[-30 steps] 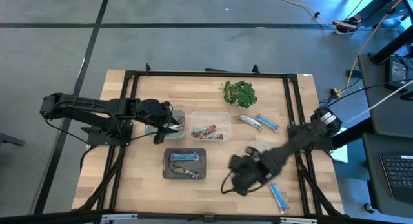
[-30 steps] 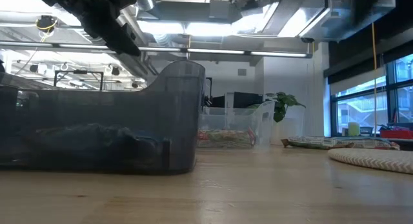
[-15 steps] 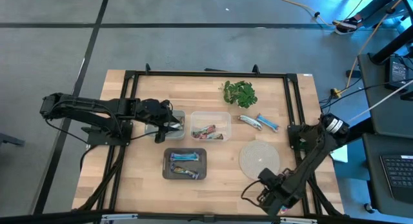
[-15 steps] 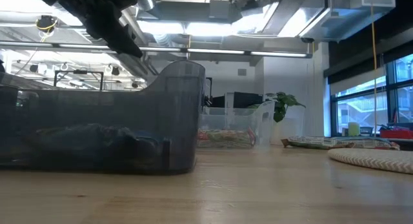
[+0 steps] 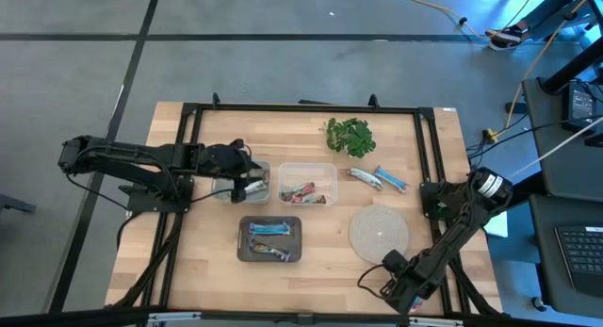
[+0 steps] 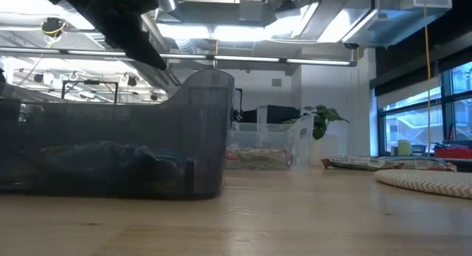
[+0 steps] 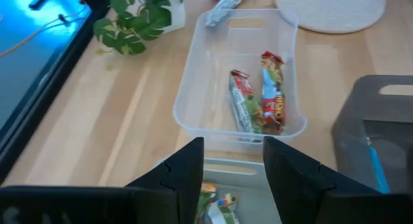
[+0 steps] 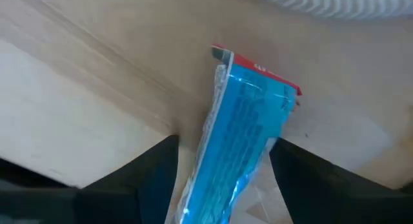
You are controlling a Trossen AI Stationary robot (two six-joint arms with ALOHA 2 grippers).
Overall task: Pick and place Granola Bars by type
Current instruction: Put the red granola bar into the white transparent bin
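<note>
Lying flat on the counter (image 8: 84, 121), blue granola bar (image 8: 242, 130) lengthwise between the spread right claw (image 8: 222, 185) fingers.

2 green-and-red Granola Bars (image 7: 259, 101) lie flat, side by side. 1 blue bar (image 8: 242, 127) lies flat on wood.

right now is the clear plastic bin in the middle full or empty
Neither: the clear rectangular plastic bin holds two green-and-red wrapped granola bars lying flat on its floor, with most of the floor bare.
</note>
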